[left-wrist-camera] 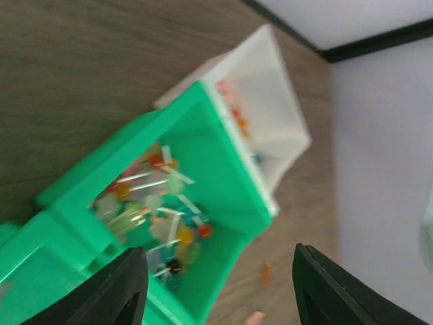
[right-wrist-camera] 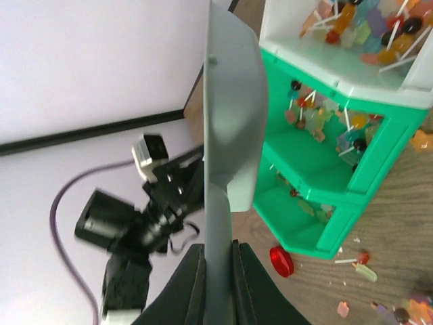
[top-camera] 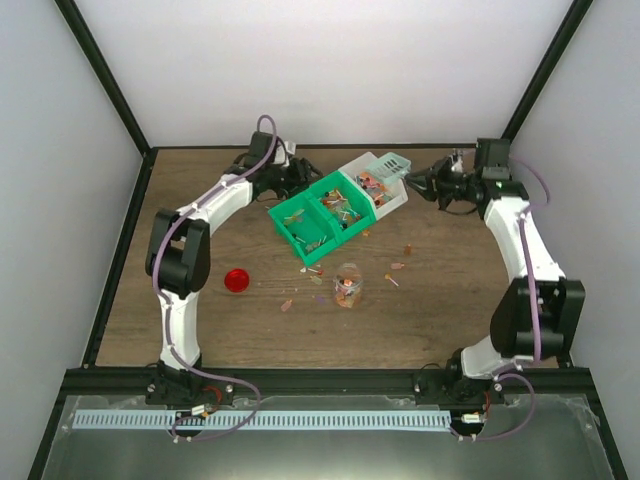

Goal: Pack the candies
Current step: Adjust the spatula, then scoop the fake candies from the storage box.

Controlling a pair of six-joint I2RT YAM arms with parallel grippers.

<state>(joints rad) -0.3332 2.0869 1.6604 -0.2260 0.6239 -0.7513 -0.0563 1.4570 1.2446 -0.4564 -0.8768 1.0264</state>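
Top external: wood-grain table (top-camera: 450,300), white walls (top-camera: 330,70), scattered candies (top-camera: 397,267).

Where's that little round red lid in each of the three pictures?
Top external: red lid lower left of the green bins.
Left wrist: not in view.
Right wrist: bottom centre, below the green bins.
Shared landmark: the green bins, in all three.

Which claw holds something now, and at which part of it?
Right claw grips the pale scoop by its handle; left claw is open, empty.
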